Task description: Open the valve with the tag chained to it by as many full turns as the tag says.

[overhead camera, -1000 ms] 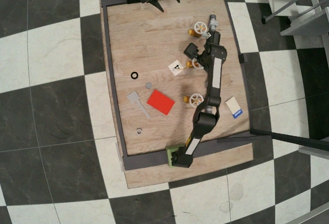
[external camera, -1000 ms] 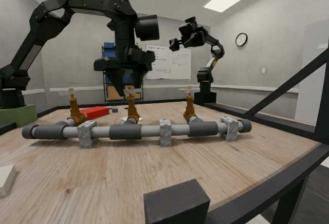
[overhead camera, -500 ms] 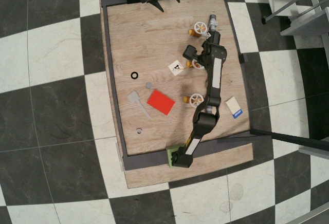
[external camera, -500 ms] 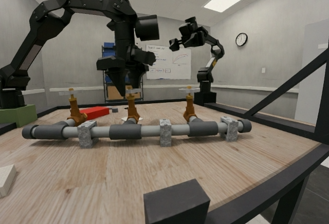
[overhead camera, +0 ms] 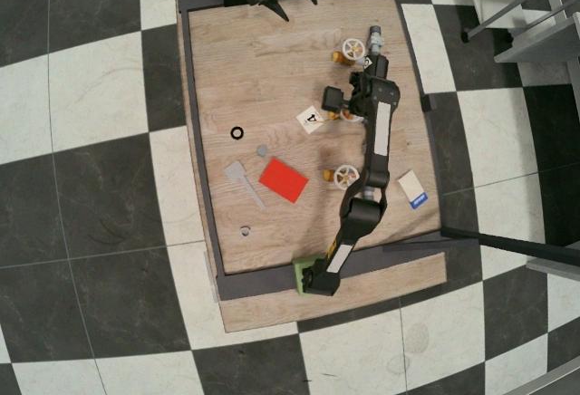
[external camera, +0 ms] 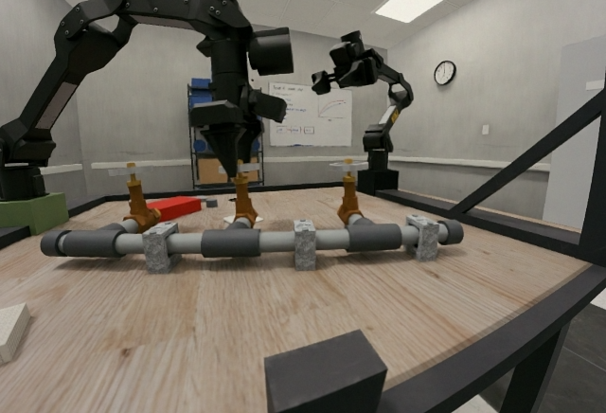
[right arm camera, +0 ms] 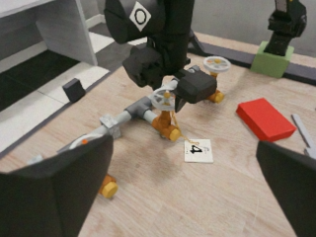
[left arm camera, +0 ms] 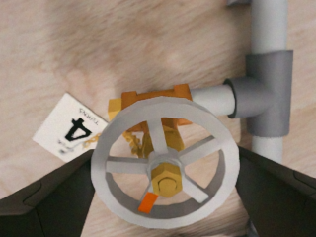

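Observation:
The middle valve's white handwheel (left arm camera: 165, 222) (right arm camera: 162, 101) sits on an orange body (external camera: 242, 205) (right arm camera: 165, 123). A yellow chain links this valve to the square tag (overhead camera: 306, 123) (left arm camera: 59, 133) (right arm camera: 198, 157), which reads 4 turns. My left gripper (external camera: 242, 164) (left arm camera: 163, 154) points straight down, shut on the handwheel with a finger on each side of its rim. An orange mark (left arm camera: 148, 202) is on one spoke. Two untagged valves stand to either side: one (overhead camera: 346, 177) (external camera: 138, 200) and another (overhead camera: 353, 49) (external camera: 348, 198). My right gripper (overhead camera: 301, 12) (right arm camera: 183, 144) is open and empty, far from the valves.
A grey pipe (external camera: 278, 241) on stone-like supports (external camera: 305, 246) joins the valves. A red block (overhead camera: 284, 179) (external camera: 176, 206) (right arm camera: 265, 118), a grey scoop-like tool (overhead camera: 253, 191), a black ring (overhead camera: 236, 127), a grey disc (overhead camera: 262, 150) and a blue-ended block (overhead camera: 410, 185) lie on the table.

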`<state>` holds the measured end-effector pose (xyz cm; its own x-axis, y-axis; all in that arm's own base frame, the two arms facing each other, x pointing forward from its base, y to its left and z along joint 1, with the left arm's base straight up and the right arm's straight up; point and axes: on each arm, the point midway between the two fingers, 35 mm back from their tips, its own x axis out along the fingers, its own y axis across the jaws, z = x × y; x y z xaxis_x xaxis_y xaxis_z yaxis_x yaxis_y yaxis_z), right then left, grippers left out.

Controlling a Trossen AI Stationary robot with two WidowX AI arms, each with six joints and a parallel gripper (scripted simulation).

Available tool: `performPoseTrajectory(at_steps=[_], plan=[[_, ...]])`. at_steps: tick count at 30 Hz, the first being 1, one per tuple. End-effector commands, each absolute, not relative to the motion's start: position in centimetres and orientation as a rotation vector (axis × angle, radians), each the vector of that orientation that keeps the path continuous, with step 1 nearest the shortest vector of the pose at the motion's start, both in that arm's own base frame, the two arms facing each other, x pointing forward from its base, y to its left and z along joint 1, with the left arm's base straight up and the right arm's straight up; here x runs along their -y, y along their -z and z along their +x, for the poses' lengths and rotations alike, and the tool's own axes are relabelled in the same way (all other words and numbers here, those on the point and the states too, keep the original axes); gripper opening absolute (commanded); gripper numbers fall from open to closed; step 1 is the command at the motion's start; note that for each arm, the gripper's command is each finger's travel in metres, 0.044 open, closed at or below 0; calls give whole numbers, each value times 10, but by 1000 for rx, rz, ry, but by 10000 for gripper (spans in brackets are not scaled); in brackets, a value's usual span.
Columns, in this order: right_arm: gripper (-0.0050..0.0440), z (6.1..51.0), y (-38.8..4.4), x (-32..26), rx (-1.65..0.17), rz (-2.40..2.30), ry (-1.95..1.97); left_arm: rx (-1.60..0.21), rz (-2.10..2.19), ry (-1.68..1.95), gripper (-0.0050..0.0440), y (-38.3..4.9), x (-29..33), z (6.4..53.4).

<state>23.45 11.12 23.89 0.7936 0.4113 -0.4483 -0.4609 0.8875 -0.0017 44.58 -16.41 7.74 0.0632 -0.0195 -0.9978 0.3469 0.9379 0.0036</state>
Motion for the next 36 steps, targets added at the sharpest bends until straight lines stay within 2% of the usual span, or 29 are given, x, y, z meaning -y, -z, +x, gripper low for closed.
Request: performPoseTrajectory(at_steps=[1, 17, 36], plan=[[400, 234, -248, -112, -428, -106, -474, -1465, 143, 168, 296, -96, 162, 445], [400, 234, -248, -112, -428, -106, -474, -1464, -251, -194, 296, -95, 162, 445], [400, 234, -248, -112, -428, -106, -474, -1376, -740, -647, 296, -95, 161, 445]])
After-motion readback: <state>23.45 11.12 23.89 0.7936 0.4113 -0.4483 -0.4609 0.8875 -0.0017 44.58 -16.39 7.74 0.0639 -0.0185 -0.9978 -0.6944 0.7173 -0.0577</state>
